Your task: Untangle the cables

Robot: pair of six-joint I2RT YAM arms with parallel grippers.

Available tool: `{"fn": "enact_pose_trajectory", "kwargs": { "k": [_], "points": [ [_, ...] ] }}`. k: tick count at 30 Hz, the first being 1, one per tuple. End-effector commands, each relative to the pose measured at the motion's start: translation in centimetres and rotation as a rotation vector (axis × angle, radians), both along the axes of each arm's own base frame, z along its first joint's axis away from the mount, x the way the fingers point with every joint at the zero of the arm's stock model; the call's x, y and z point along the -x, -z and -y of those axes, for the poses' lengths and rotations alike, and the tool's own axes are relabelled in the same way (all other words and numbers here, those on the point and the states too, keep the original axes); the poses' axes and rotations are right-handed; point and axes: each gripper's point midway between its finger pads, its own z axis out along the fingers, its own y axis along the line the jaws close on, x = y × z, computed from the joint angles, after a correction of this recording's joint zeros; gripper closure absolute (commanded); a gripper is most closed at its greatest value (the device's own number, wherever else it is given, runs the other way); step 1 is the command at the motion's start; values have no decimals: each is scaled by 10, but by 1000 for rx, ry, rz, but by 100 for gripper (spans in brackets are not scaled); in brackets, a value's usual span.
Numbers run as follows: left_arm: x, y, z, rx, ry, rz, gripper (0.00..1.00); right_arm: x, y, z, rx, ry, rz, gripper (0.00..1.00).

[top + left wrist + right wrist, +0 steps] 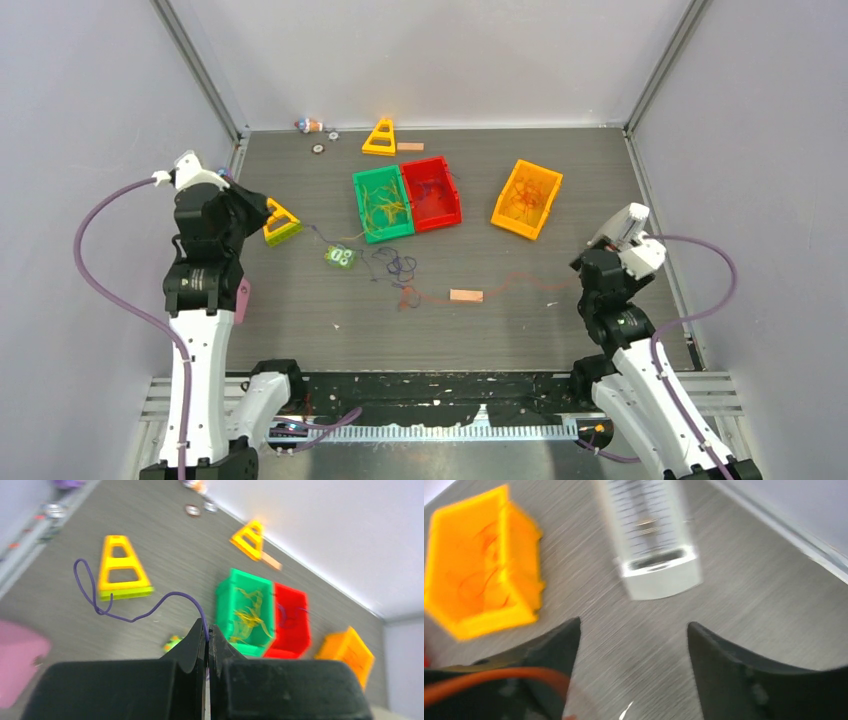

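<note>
The left claw [206, 627] is clenched on a purple cable [130, 616] looping ahead-left of it, the right claw [634, 626] gapes released with an orange cable [499, 676] draped against it, and the tangle [397, 268] lies on the desk [300, 335] between them, nearer the left claw.

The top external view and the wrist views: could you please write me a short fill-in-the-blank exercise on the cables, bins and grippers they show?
1. The left gripper is shut on a thin ___ cable.
2. The cables in the green bin are ___.
3. The bin standing apart on the right is ___.
4. The right gripper is not shut but ___.
Missing words: purple; yellow; orange; open.
</note>
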Motion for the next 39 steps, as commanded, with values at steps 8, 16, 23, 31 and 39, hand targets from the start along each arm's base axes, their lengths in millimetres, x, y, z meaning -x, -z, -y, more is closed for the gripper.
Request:
{"fn": "enact_pose_trajectory", "kwargs": {
  "k": [8, 16, 23, 31, 39],
  "points": [
    [-17, -27, 87, 111, 503, 156, 100, -43, -48, -190, -4, -1198, 74, 1],
    [-12, -29, 79, 66, 470, 162, 100, -11, -51, -307, 115, -1627, 78, 2],
    [-10, -25, 83, 82, 487, 161, 100, 3, -20, -385, 161, -1824, -51, 5],
    [-9, -16, 84, 89, 494, 144, 100, 14, 22, -449, 155, -1899, -158, 8],
    [-10, -14, 85, 91, 496, 142, 100, 11, 52, -469, 144, -1808, -220, 29]
  ]
}}
